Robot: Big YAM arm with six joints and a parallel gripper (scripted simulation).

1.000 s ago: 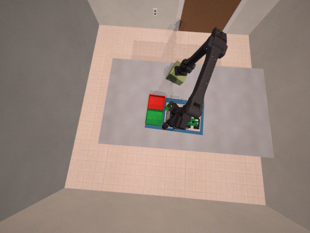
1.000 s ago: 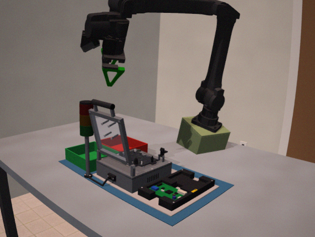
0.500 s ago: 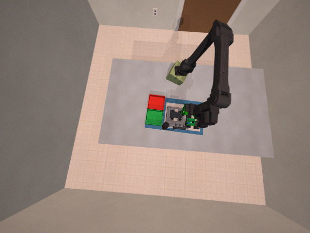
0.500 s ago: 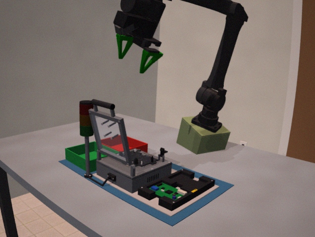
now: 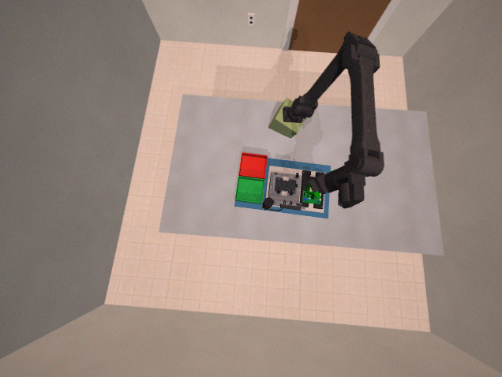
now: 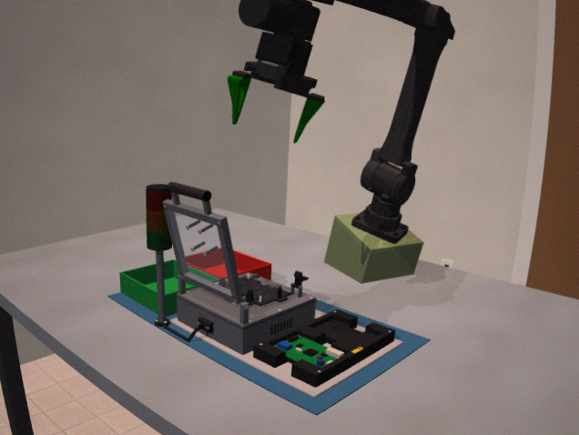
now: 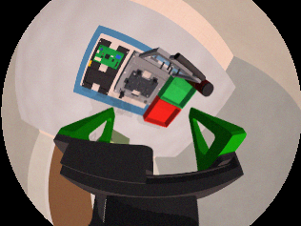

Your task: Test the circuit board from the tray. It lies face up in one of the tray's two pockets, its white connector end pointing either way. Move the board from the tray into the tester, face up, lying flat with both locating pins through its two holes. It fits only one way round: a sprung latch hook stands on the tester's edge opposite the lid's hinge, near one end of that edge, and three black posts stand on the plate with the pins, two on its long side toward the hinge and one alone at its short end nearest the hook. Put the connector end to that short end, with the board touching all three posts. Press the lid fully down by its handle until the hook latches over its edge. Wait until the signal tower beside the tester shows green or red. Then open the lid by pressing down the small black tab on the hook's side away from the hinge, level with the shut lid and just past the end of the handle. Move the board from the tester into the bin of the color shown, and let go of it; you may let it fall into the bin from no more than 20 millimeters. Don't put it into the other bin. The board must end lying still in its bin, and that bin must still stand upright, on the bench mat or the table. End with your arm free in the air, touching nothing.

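Note:
The green circuit board (image 6: 304,351) (image 5: 310,198) (image 7: 108,58) lies face up in the near pocket of the black tray (image 6: 374,334) (image 5: 305,174) (image 7: 96,77). The other pocket is empty. The grey tester (image 6: 234,322) (image 5: 286,186) (image 7: 142,82) stands next to the tray with its clear lid (image 6: 201,247) tilted open and its handle (image 6: 189,190) on top. The latch hook (image 6: 299,278) stands on the tester's far edge. The signal tower (image 6: 157,217) (image 5: 267,203) shows no bright light. My gripper (image 6: 265,131) (image 7: 151,111) is open and empty, high above the tray and tester.
A green bin (image 6: 140,280) (image 5: 249,189) (image 7: 176,92) and a red bin (image 6: 248,264) (image 5: 252,165) (image 7: 162,113) stand side by side beyond the tester. All of these sit on a blue mat (image 6: 327,402) (image 5: 324,214). The arm's olive base block (image 6: 370,257) (image 5: 286,125) stands behind.

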